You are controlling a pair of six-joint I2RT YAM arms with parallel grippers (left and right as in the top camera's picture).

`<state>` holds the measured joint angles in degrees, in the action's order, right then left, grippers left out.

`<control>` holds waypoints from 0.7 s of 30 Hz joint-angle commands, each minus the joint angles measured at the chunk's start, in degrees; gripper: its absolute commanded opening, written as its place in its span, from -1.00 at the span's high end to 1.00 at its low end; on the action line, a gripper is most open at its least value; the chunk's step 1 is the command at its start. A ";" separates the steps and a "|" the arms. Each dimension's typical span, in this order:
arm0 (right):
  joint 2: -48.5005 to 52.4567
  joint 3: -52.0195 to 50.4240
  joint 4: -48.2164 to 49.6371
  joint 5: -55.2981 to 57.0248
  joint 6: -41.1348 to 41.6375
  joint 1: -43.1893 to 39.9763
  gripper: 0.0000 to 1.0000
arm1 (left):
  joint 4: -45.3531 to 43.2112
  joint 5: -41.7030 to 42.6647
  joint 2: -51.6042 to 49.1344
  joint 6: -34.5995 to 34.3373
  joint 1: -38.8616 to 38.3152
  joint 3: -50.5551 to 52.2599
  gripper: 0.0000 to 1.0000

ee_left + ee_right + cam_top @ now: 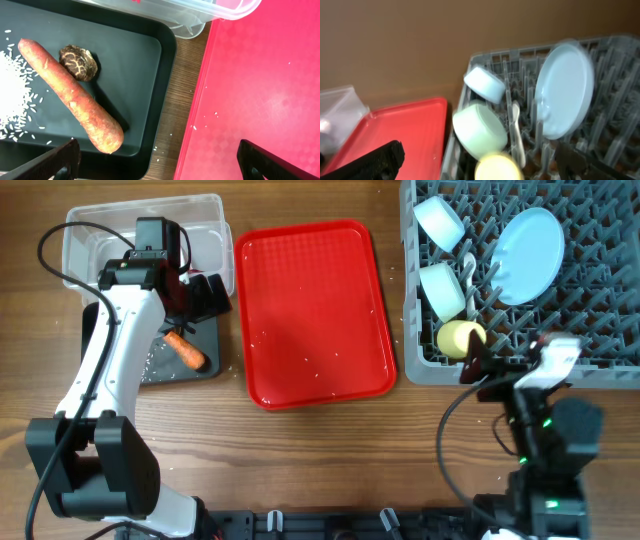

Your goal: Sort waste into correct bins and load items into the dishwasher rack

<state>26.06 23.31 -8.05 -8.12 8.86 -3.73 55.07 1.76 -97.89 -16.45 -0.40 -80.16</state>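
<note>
My left gripper (205, 295) (160, 167) is open and empty, above the gap between the black tray (135, 60) and the red tray. In the black tray (195, 370) lie the orange carrot stick (186, 350) (70, 95), a brown lump (78, 62) and white rice (12, 90). The clear tub (100, 230) (200, 10) stands behind it. The wrapper is not visible. The grey rack (590, 330) (620, 75) holds the plate (528, 255) (565, 95), the pale-blue bowl (438, 222) (485, 82), the mint bowl (442, 288) (480, 130), the spoon (468, 275) (517, 130) and the yellow cup (460, 338) (497, 167). My right gripper (485, 370) (480, 170) is open and empty at the rack's front edge near the cup.
The flat red tray (315, 310) (260, 100) (395, 130) lies between the bins and the rack, with a few stray rice grains on it. Some grains lie on the wooden table next to the black tray. The right wrist view is blurred.
</note>
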 commanded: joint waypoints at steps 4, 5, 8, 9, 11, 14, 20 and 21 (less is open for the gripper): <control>-15.23 -19.50 12.35 -1.05 3.34 2.60 -0.99 | -0.15 -0.31 1.25 -0.33 0.31 -0.48 -1.00; -16.79 -20.70 12.26 -0.90 3.34 2.71 -1.00 | -0.15 -0.31 1.25 -0.33 0.31 -0.48 -1.00; -20.52 -23.02 10.14 -0.94 3.32 2.71 -1.00 | -0.15 -0.33 1.25 -0.33 0.31 -0.48 -1.00; -21.51 -23.02 8.66 -0.87 3.30 2.75 -0.99 | -0.15 -0.33 1.25 -0.33 0.31 -0.48 -1.00; -22.95 -23.02 8.81 -0.92 3.28 2.75 -0.99 | -0.15 -0.33 1.25 -0.33 0.31 -0.48 -1.00; -25.86 -23.02 8.66 -0.87 3.28 2.80 -0.99 | -0.15 -0.33 1.25 -0.33 0.31 -0.48 -1.00; -25.09 -23.02 8.79 -0.92 3.30 2.80 -0.99 | -0.15 -0.31 1.25 -0.33 0.31 -0.48 -1.00; -25.05 -23.02 8.79 -0.92 3.26 2.80 -0.99 | -0.15 -0.33 1.25 -0.33 0.31 -0.48 -1.00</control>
<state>1.15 0.40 0.51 -8.95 11.38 -1.26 55.07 1.76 -97.89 -16.47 -0.40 -80.16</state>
